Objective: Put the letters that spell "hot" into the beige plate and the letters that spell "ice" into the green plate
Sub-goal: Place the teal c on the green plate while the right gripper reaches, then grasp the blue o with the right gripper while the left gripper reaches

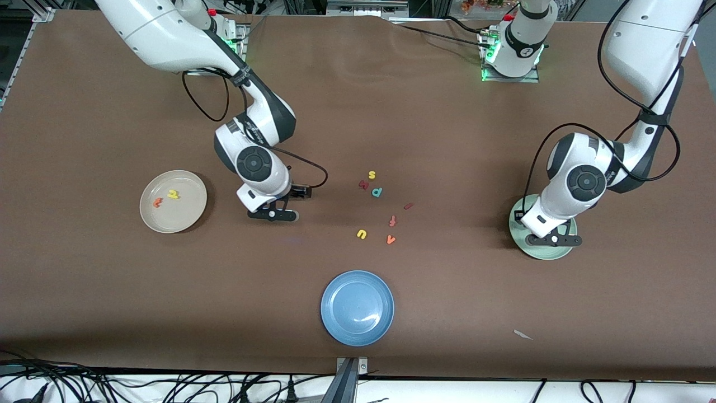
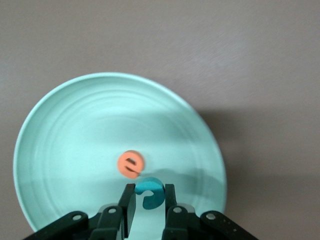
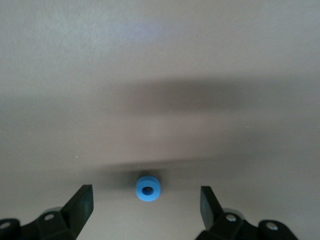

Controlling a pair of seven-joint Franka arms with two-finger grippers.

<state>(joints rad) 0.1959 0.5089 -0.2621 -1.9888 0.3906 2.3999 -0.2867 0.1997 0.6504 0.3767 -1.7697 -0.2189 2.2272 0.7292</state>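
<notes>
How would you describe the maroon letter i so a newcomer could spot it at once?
Start at the blue plate nearest the front camera and move away from it to the cluster of loose letters. The maroon i lies on the cluster's edge toward the left arm's end: a short dark bar, the only straight, uncurved piece there.

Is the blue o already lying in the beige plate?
No, the blue o lies on the bare table between the right pincer's open fingers.
</notes>
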